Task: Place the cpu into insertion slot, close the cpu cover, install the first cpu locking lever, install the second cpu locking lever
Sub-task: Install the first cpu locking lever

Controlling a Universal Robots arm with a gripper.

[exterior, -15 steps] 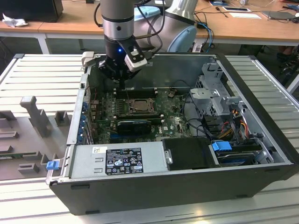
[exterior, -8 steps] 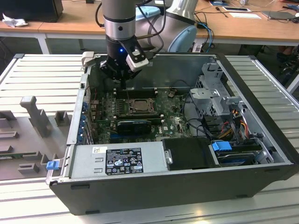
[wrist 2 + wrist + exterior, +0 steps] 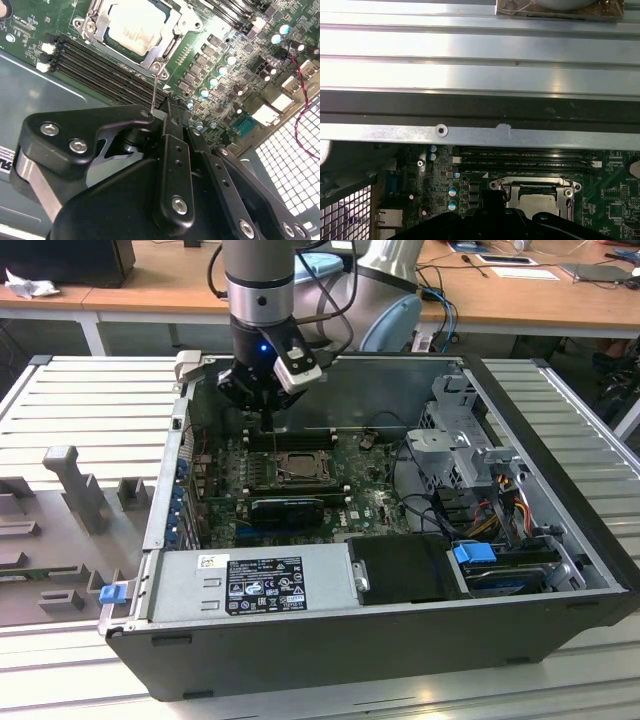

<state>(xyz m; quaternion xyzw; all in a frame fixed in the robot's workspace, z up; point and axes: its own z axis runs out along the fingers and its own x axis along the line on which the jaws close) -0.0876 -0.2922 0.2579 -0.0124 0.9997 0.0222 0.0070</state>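
Cpu [image 3: 131, 31]: seated beneath the lowered cpu cover [image 3: 101, 21].
Hand [image 3: 168, 106]: fingers together, tips beside thin locking lever [image 3: 153, 89].

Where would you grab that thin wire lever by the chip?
Take the locking lever near its free upper end, probably from above: it is a thin rod standing up from a corner of the cpu cover, where its lower end looks anchored.

We can read no text for certain. A black label [image 3: 264, 585] with white print and marks sits on the power supply [image 3: 325, 575], with a small white sticker [image 3: 212, 562] beside it toward the exterior view's left. In the second wrist view, white lettering dots the board [image 3: 30, 22] and faint marking lies on the cpu [image 3: 131, 27], all too small to make out.
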